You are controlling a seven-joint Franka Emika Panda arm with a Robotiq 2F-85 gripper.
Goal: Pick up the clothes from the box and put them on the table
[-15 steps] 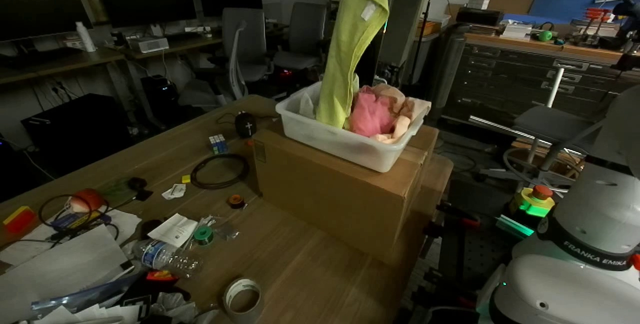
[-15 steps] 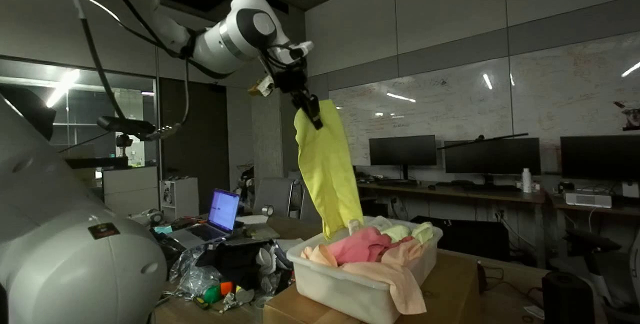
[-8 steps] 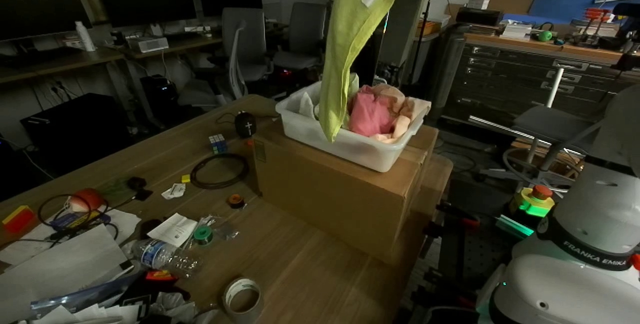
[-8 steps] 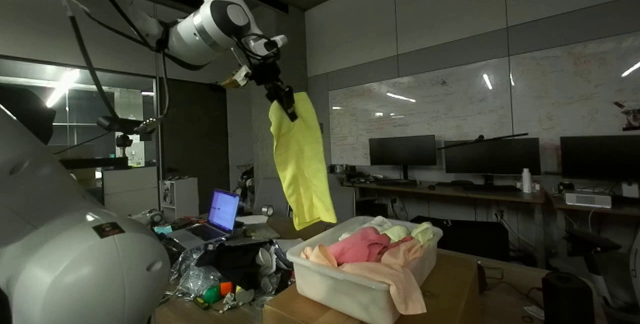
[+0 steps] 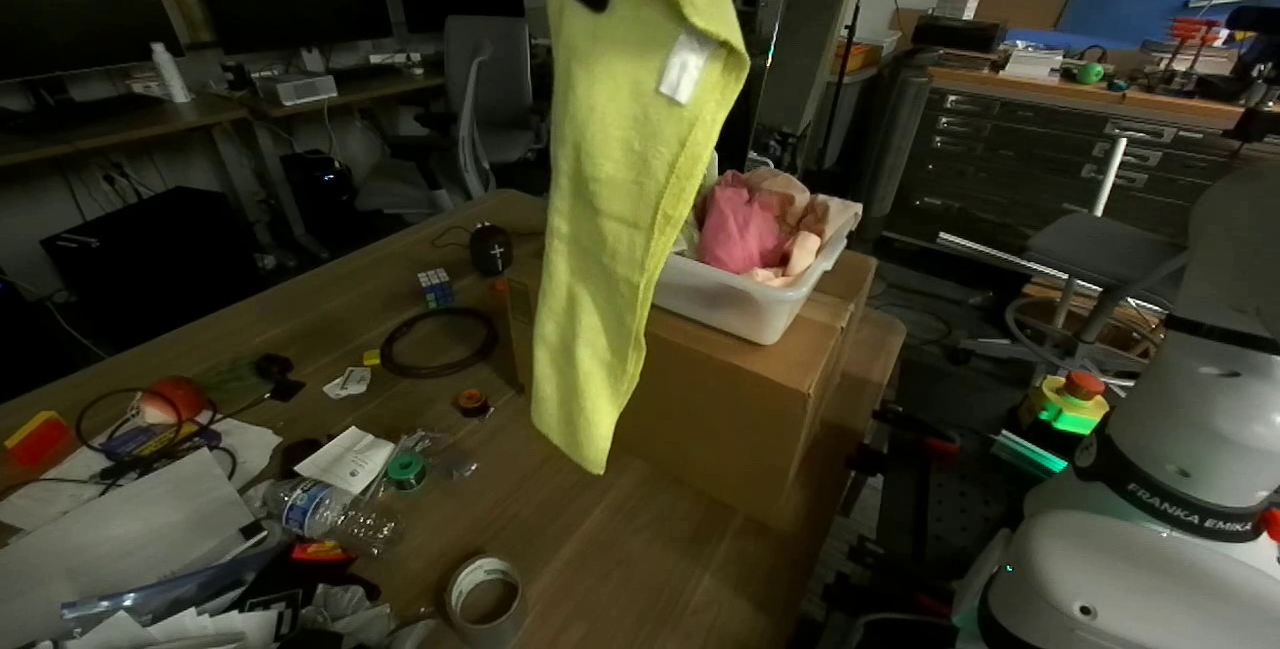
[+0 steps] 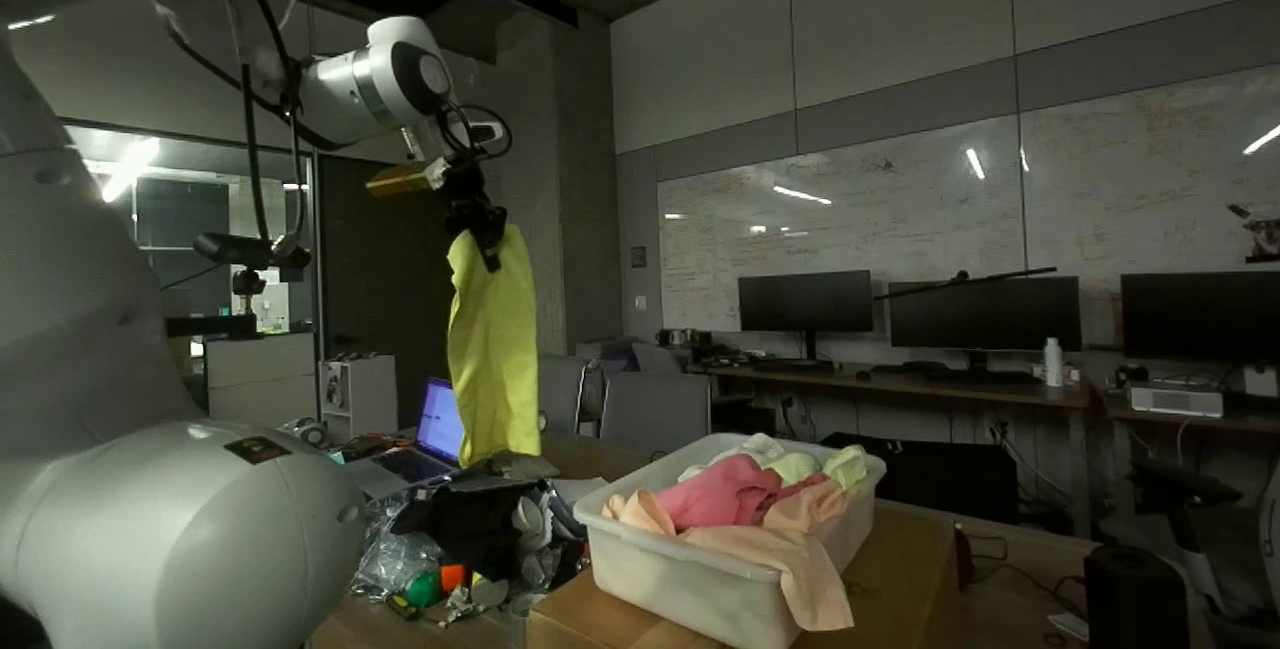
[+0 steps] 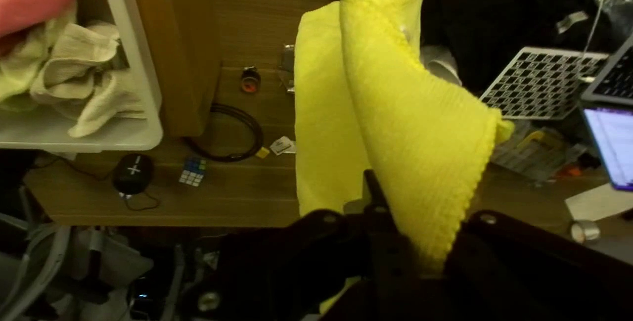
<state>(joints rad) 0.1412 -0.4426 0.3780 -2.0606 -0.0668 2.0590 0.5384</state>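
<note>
My gripper [image 6: 490, 251] is shut on a yellow cloth [image 6: 495, 359], which hangs down long and free. In an exterior view the cloth [image 5: 620, 199] hangs in front of the white box [image 5: 735, 304], its lower end over the table [image 5: 640, 569]. In the wrist view the cloth [image 7: 415, 128] comes from between the fingers [image 7: 377, 190] and hides one of them. The white box holds a pink cloth [image 6: 725, 494], pale yellow-green cloths [image 6: 795, 467] and a peach cloth [image 6: 815, 579] draped over its rim. The box also shows in the wrist view [image 7: 136, 54].
A cardboard box [image 5: 730, 409] stands under the white box. A tape roll [image 5: 487, 599], bottle [image 5: 330, 519], cable coil [image 5: 438, 369], puzzle cube [image 5: 436, 287] and papers lie on the table. A laptop [image 6: 440, 419] and a black bag [image 6: 470, 529] are beside it.
My gripper has carried the yellow cloth away from the white box, leftward in both exterior views. The cloth's lower end has left the box. The other clothes look unmoved.
</note>
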